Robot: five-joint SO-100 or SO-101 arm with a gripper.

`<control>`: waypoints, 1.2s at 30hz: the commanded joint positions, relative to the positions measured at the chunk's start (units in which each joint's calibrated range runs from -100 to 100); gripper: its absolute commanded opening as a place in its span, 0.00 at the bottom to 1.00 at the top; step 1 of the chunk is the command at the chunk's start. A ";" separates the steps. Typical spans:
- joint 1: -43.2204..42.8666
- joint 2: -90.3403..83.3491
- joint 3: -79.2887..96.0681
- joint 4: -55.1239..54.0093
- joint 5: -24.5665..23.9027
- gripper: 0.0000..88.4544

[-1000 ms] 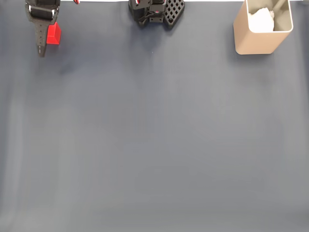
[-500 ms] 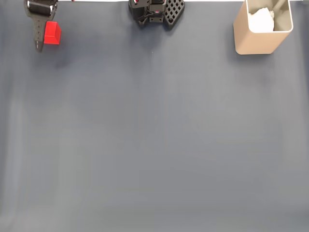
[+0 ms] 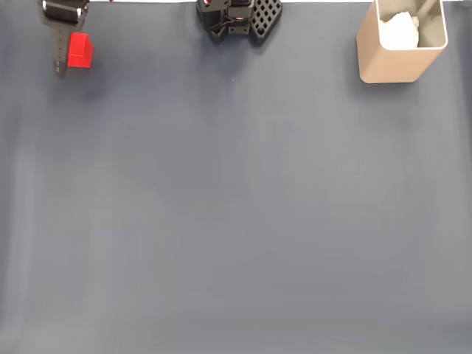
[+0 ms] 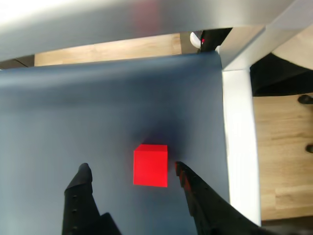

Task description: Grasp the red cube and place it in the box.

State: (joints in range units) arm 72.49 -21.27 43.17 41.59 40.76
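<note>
We see a dark blue-grey tabletop [image 3: 236, 206] from above in the fixed view. The red cube [image 3: 80, 51] rests on it toward eleven o'clock, near the far edge. The black tool [image 3: 60, 59] reaches in from the top edge beside the cube, on the cube's nine o'clock side. The tan box [image 3: 400, 43] stands toward one o'clock, well apart from the cube, with something white [image 3: 399, 31] already inside it. The black perforated robot base [image 3: 240, 18] sits at twelve o'clock between them.

In the wrist view, the tool [image 4: 133, 175] has its two fingers spread apart, rising from the bottom edge. The red cube [image 4: 151, 165] sits on the tabletop between the fingertips, closer to the finger at three o'clock, which appears close to or touching the cube's side. We cannot tell whether it makes contact. The other finger [image 4: 82, 178] stands clearly apart.

We judge the task to be at an early stage. The tool is lined up around the cube, but nothing is gripped. Closing, lifting, carrying across to the box and releasing all remain.
</note>
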 commanded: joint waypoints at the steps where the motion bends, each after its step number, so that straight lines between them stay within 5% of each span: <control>1: 0.67 -0.50 -0.05 -1.42 0.15 0.47; 36: 0.25 -1.11 6.42 -5.93 0.24 0.47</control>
State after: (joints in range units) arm 73.32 -21.27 50.09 36.47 41.34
